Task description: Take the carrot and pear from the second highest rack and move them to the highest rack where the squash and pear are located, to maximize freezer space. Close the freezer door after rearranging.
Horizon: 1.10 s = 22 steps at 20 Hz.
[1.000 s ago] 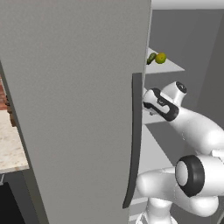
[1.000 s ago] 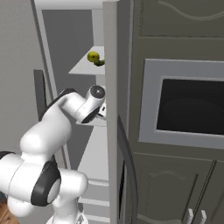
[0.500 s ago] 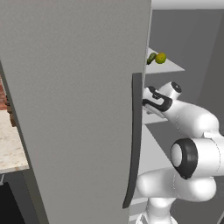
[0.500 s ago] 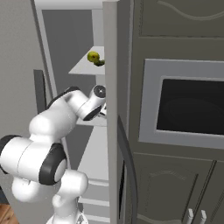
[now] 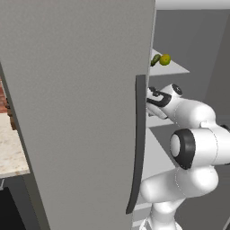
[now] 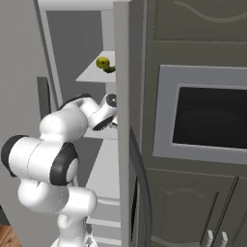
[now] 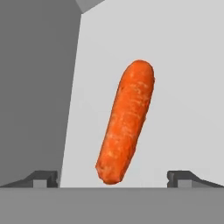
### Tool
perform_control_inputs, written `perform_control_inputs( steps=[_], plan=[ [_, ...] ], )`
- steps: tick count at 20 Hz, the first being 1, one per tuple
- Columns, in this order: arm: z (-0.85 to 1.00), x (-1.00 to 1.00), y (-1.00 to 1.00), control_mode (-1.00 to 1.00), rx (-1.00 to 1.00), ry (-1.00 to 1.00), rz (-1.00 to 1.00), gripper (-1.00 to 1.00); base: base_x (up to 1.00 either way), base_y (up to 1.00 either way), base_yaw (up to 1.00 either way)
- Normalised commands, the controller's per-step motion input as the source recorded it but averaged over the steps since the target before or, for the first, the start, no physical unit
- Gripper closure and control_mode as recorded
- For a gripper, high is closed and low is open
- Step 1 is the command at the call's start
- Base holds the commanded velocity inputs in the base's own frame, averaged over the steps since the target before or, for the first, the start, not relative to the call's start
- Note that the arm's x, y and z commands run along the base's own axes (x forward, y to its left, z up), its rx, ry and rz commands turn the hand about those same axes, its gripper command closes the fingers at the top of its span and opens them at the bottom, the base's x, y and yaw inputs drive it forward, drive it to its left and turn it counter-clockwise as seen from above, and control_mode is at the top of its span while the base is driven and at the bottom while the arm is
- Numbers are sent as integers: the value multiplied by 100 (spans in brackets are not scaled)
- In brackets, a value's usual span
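Note:
The carrot [image 7: 127, 122], bright orange, lies on a light-grey shelf in the hand view, its blunt lower end close to my gripper [image 7: 113, 178]. The gripper is open, with one fingertip [image 7: 43, 177] to each side of the carrot's end and neither touching it. My hand [image 5: 157, 96] reaches into the freezer one shelf below the highest rack [image 5: 173, 68]. On that rack sit the dark green squash [image 5: 155, 60] and a yellow-green pear [image 5: 165, 59] side by side. The squash [image 6: 110, 69] and pear [image 6: 102, 62] also show on the highest rack [image 6: 91, 75] from the right.
The closed grey door [image 5: 76, 112] with its dark handle [image 5: 137, 143] stands close on the arm's left. The open freezer door [image 6: 123, 120] edges the arm's right. A dark cabinet with a built-in oven [image 6: 207, 116] lies further right, and a counter [image 5: 11, 148] at far left.
The arm has stretched further into the freezer at the second rack's level, and its elbow has swung up and forward. The produce on the top rack has not moved.

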Motion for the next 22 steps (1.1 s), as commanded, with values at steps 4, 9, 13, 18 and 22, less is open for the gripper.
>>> perform_control_inputs(
  steps=[4,9,13,18,22],
  plan=[
    [-11,24,0,-100,1,0,0,-100,0,0,0],
    [-16,22,0,-100,0,1,0,-100,0,0,0],
    [-19,15,0,-100,0,1,0,-100,0,0,0],
    [-15,17,0,-100,0,0,0,-100,0,0,0],
    [-17,14,0,-100,0,0,0,-100,0,0,0]
  ],
)
